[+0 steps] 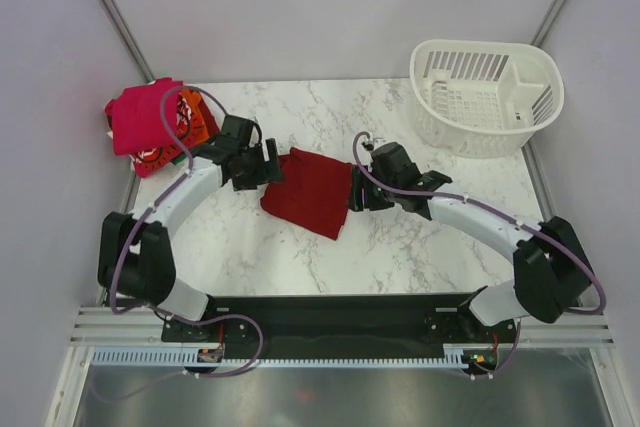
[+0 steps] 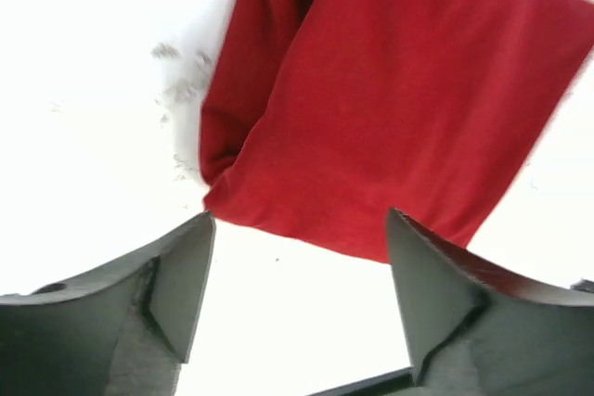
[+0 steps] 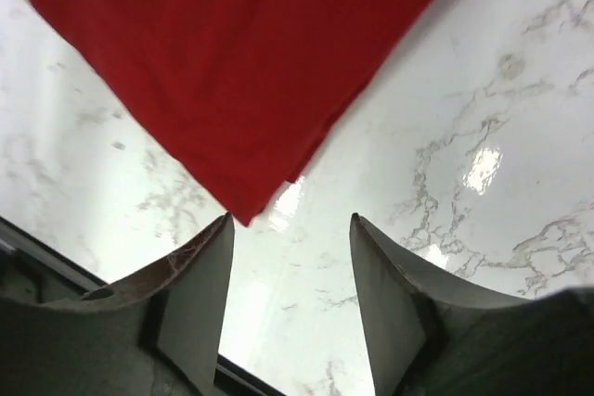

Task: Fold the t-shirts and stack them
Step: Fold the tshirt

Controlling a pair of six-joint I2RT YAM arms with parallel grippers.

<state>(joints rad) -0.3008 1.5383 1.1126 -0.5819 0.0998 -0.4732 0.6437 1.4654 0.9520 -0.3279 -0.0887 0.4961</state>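
- Top external: dark red shirt (image 1: 310, 190) lies flat on the table (image 1: 420, 247); other shirts (image 1: 155, 125) are piled at the far left.
- Left wrist: left gripper (image 2: 299, 220) is open and empty, at the shirt's edge.
- Right wrist: right gripper (image 3: 291, 222) is open and empty, beside the shirt's corner.

Nothing legible; print on t-shirt (image 1: 149, 157) indistinct
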